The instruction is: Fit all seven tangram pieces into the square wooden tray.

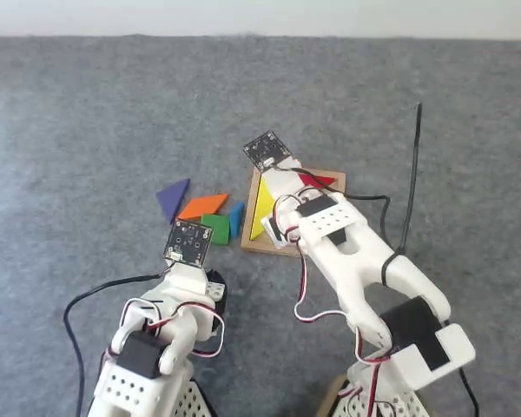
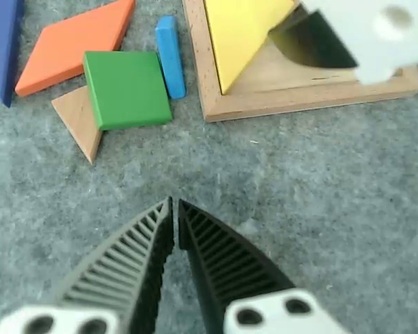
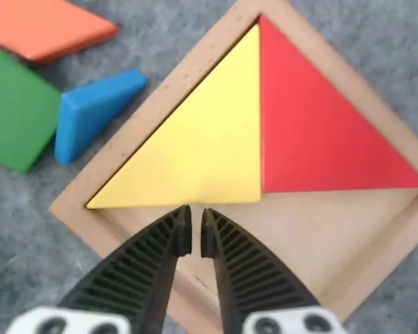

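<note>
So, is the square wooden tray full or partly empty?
Partly empty. Only the yellow triangle and the red triangle lie in the square wooden tray; the rest of its floor is bare wood.

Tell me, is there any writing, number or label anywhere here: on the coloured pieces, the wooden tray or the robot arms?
No text can be read.
The coloured pieces, such as the yellow triangle and the green square, are plain.
The wooden tray bears no mark.
The dark circuit board on one arm, like its twin on the other, shows only specks too small to read.
</note>
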Controlling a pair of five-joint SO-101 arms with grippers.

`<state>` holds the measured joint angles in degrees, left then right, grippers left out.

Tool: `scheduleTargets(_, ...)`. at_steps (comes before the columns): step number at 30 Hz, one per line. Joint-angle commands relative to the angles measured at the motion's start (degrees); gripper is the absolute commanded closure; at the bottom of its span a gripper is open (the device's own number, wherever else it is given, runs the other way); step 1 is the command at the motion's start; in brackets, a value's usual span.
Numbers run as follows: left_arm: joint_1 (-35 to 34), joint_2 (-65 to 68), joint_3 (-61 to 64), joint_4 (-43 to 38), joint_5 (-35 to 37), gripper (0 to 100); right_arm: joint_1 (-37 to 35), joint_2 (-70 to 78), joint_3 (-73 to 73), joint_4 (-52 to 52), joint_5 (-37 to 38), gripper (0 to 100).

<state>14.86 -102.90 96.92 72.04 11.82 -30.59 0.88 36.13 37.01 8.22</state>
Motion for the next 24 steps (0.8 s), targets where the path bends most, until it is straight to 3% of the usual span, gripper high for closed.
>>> scheduleTargets(1, 0.26, -1.05, -0.48, 0.18, 0.35, 99, 0.92, -0.31, -3.6, -1.27, 2.9, 95.7)
scheduleTargets(24, 0.26, -1.05, -0.48, 0.18, 0.35, 99, -4.18, -6.2, 7.12, 7.34, 3.16, 95.7)
